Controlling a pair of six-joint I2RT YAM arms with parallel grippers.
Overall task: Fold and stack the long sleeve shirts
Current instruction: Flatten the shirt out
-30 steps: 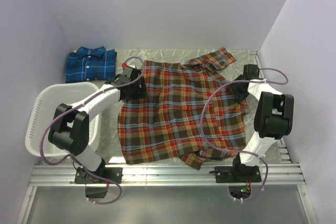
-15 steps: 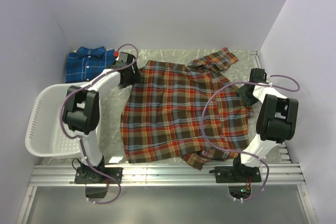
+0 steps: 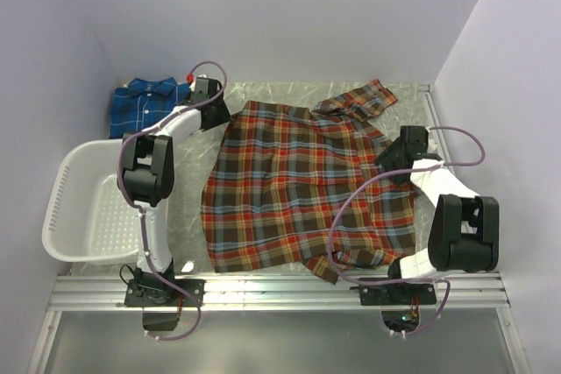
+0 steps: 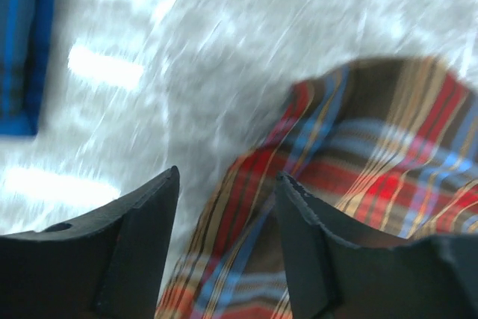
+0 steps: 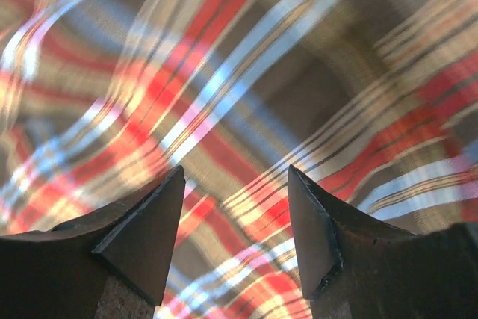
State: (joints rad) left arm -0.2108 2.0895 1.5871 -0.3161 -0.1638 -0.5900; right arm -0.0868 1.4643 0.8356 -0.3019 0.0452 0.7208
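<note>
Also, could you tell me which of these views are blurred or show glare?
Top external: sharp, evenly lit. Left wrist: smeared, bright glare patches on the table beside the red plaid shirt. Right wrist: plaid streaked with blur, right gripper crisp.

red shirt (image 3: pixel 302 186) spread, blue shirt (image 3: pixel 149 108) folded

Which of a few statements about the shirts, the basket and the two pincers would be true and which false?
1. The red plaid shirt lies spread out on the table. True.
2. The blue shirt lies in the white basket. False: it lies folded on the table, beyond the basket.
3. The left pincer is clamped on the blue shirt. False: it is open, at the red shirt's far left corner.
4. The right pincer is open above the red shirt. True.
</note>
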